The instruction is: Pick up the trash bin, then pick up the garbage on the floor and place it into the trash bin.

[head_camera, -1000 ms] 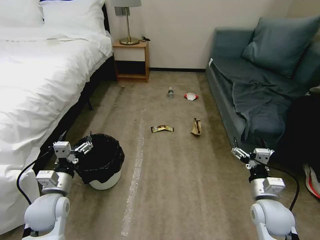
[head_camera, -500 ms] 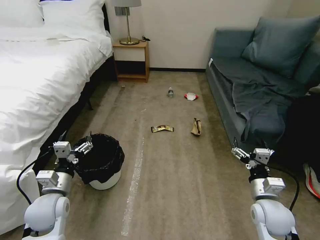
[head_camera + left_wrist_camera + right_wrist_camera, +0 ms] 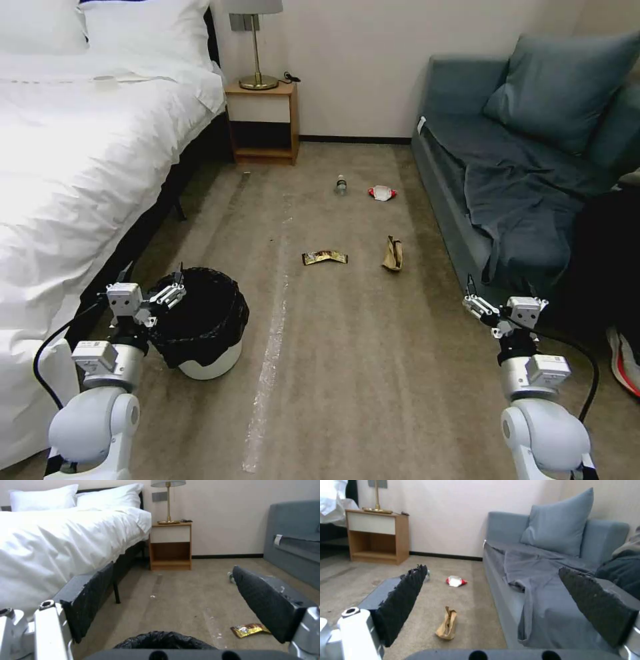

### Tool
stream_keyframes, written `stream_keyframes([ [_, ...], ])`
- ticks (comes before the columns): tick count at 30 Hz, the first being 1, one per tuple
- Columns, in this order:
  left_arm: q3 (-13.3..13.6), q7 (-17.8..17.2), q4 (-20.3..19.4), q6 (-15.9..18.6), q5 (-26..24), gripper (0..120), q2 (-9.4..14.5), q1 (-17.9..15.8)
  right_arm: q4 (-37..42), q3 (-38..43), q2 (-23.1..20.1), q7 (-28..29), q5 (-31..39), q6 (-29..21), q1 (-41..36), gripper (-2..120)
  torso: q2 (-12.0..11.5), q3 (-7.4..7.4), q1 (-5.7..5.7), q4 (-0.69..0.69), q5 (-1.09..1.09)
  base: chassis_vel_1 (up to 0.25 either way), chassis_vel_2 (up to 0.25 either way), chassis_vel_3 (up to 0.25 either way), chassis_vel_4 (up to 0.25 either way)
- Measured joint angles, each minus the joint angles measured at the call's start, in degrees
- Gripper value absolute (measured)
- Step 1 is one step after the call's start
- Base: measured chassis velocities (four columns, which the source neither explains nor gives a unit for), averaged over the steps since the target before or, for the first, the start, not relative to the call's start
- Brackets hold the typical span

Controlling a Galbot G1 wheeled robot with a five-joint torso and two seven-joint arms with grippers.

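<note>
**Bin on the carpet, litter spread beyond it, both grippers spread wide**

In the head view the trash bin (image 3: pixel 203 327), white with a black liner, stands on the carpet (image 3: pixel 347 373) at lower left, just beside the bed (image 3: pixel 73 173); the left gripper (image 3: pixel 155 285) hangs at the bin's near-left rim with its jaws wide apart and nothing between them; whether it touches the liner cannot be told. The right gripper (image 3: pixel 497 297) sits at lower right, close to the sofa (image 3: pixel 507 180), likewise spread wide and empty.

The garbage lies mid-frame, well apart from the bin; the gold-brown wrapper (image 3: pixel 325 257) sits just left of the tan paper bag (image 3: pixel 393 253); higher up the frame, the clear bottle (image 3: pixel 341 185) lies near the red-and-white wrapper (image 3: pixel 382 193). A nightstand (image 3: pixel 262 120) with a lamp (image 3: pixel 255 40) stands at top centre against the wall.
</note>
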Motion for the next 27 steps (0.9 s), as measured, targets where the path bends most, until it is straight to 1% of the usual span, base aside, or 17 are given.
stream_keyframes([
  [11,0.0,-0.2,0.1,0.0,0.0,96,0.1,0.0,0.0,0.0,0.0,0.0,0.0,0.0,0.0,100,0.0,0.00,0.00,0.00,0.00,0.000,0.000,0.000,0.000],
  [12,0.0,-1.7,1.0,0.9,0.5,97,0.6,-0.4,0.0,0.5,0.0,-0.2,0.0,0.0,0.0,100,0.0,0.00,0.00,0.00,0.00,0.000,0.000,0.000,0.000],
  [13,0.0,-1.7,1.0,0.9,0.5,97,0.6,-0.4,0.0,0.5,0.0,-0.2,0.0,0.0,0.0,100,0.0,0.00,0.00,0.00,0.00,0.000,0.000,0.000,0.000],
  [14,0.1,-3.4,2.0,1.9,1.1,98,1.2,-0.8,-0.4,1.6,0.0,-0.7,0.2,0.0,0.0,100,0.0,0.00,0.00,0.02,0.02,0.000,0.000,0.000,0.000],
  [15,0.2,-7.2,4.3,4.2,2.5,99,2.6,-1.6,-1.5,4.7,0.1,-2.0,0.9,0.0,0.0,100,0.0,0.00,0.00,0.01,-0.01,0.000,0.000,0.000,0.000],
  [16,0.2,-7.2,4.3,4.2,2.5,99,2.6,-1.6,-1.5,4.7,0.1,-2.0,0.9,0.0,0.0,100,0.0,0.00,0.00,0.01,-0.01,0.000,0.000,0.000,0.000],
  [17,0.3,-10.6,6.2,6.3,3.7,99,3.9,-2.4,-2.6,7.9,0.1,-3.4,1.5,0.0,0.0,100,0.0,0.00,0.00,0.00,-0.01,0.000,0.000,0.000,0.000],
  [18,0.3,-10.6,6.2,6.3,3.7,99,3.9,-2.4,-2.6,7.9,0.1,-3.4,1.5,0.0,0.0,100,0.0,0.00,0.00,0.00,-0.01,0.000,0.000,0.000,0.000],
  [19,0.4,-11.8,6.5,7.5,2.8,98,4.7,-2.5,-3.9,11.6,0.2,-5.1,2.3,0.0,0.0,100,0.0,0.00,0.00,0.00,-0.02,0.000,0.000,0.000,0.000],
  [20,0.3,-12.1,6.1,7.9,1.9,98,5.1,-2.4,-4.0,13.1,0.3,-5.7,2.7,-0.5,0.0,100,0.0,0.00,0.00,-0.04,-0.01,0.000,0.000,0.000,0.000],
  [21,0.3,-12.1,6.1,7.9,1.9,98,5.1,-2.4,-4.0,13.1,0.3,-5.7,2.7,-0.5,0.0,100,0.0,0.00,0.00,-0.04,-0.01,0.000,0.000,0.000,0.000],
  [22,0.6,-12.0,5.5,8.3,0.9,98,5.4,-2.3,-3.4,13.2,0.4,-6.5,3.0,-1.6,0.1,100,0.0,0.00,0.00,-0.02,0.02,0.000,0.000,0.000,0.000],
  [25,0.8,-11.7,4.8,8.7,-0.3,98,5.7,-2.1,-2.6,13.0,0.4,-6.6,3.8,-2.6,0.1,100,0.0,0.00,0.00,-0.02,0.00,0.000,0.000,0.000,0.000],
  [26,1.0,-10.3,4.1,9.0,-1.1,98,6.1,-2.0,-1.9,11.9,0.4,-6.9,5.0,-3.2,0.0,100,0.0,0.00,0.00,0.02,0.00,0.000,0.000,0.000,0.000],
  [27,1.0,-10.3,4.1,9.0,-1.1,98,6.1,-2.0,-1.9,11.9,0.4,-6.9,5.0,-3.2,0.0,100,0.0,0.00,0.00,0.02,0.00,0.000,0.000,0.000,0.000],
])
